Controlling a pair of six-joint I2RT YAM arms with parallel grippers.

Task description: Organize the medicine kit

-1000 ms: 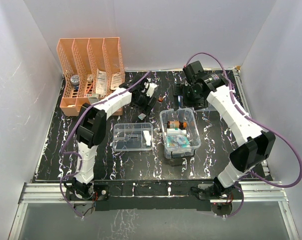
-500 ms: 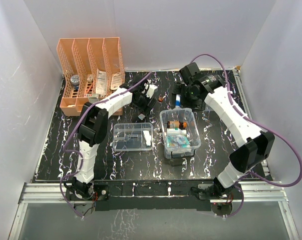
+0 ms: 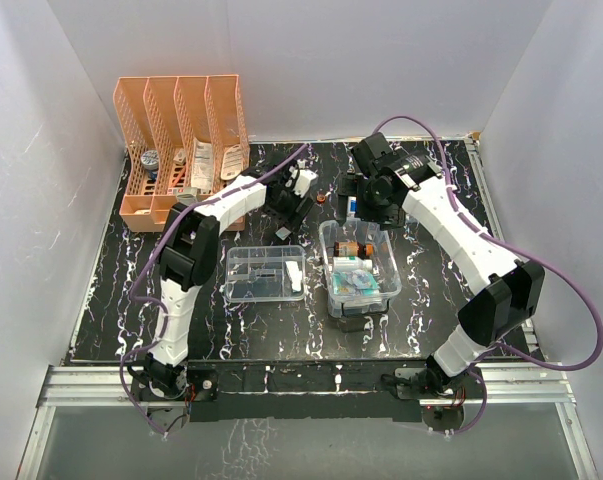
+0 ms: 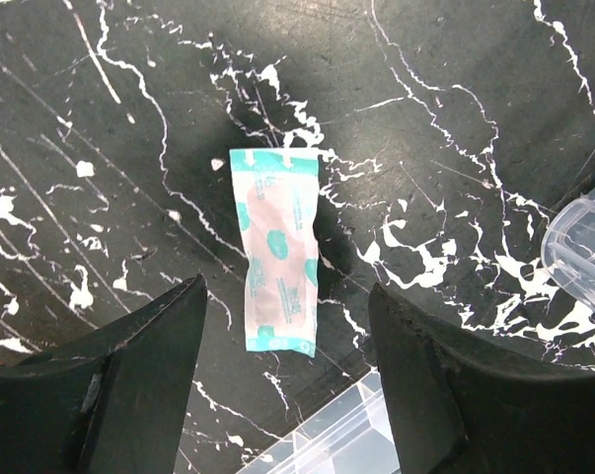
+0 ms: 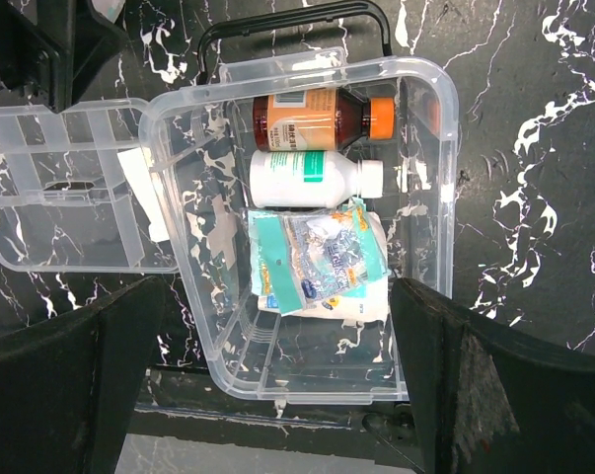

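Left tool (image 4: 285, 294), open, hovers over the sachet (image 4: 277, 259); right tool (image 5: 275, 301) stands wide above the kit (image 5: 445, 188). Pickup step, I judge: next I must descend and close.

Bare tabletop (image 4: 445, 178) between sachet (image 4: 279, 249) and medicine kit (image 4: 585, 252)

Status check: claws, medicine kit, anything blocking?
Left claw open over teal sachet on table. Right claw open above medicine kit, empty. Kit uncovered, two bottles and packets inside. Nothing blocking.
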